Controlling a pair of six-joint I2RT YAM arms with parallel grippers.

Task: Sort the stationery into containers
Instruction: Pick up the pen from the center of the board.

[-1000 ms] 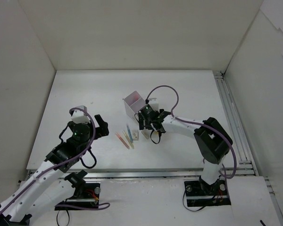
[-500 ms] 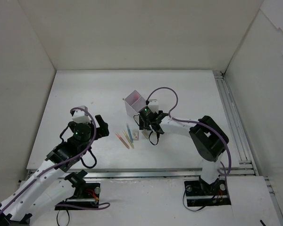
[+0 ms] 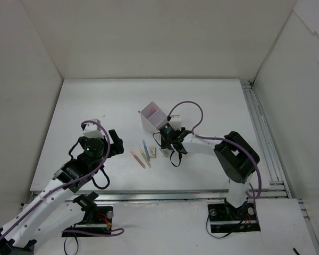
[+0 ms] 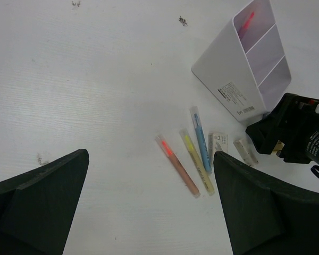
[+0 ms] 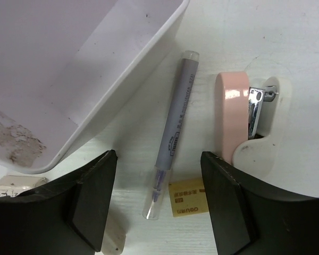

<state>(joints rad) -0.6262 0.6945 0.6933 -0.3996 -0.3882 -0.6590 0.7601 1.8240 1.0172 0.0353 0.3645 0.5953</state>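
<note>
Box [image 5: 69, 64] and pink stapler [image 5: 231, 117] flank the purple pen [image 5: 175, 133] under the right pincer [image 5: 157, 159], agape, empty; left pincer [image 4: 149, 156] likewise.

A pale box [image 3: 153, 118] sits mid-way on a white table [image 3: 95, 106]. Three pens [image 3: 141, 156] and two erasers [image 3: 153, 153] lie at its 6 o'clock. The right gripper [image 3: 169, 140] hangs at the box's 5 o'clock, and the left gripper [image 3: 115, 143] at 8 o'clock.

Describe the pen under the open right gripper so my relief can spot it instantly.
Find the lavender box mid-table. Beside its edge lies the purple pen, between the box and a pink stapler, a tan eraser by its tip. Unlike the pink pen, yellow pen and blue pen grouped farther off, it is grey-purple with clear ends.
</note>
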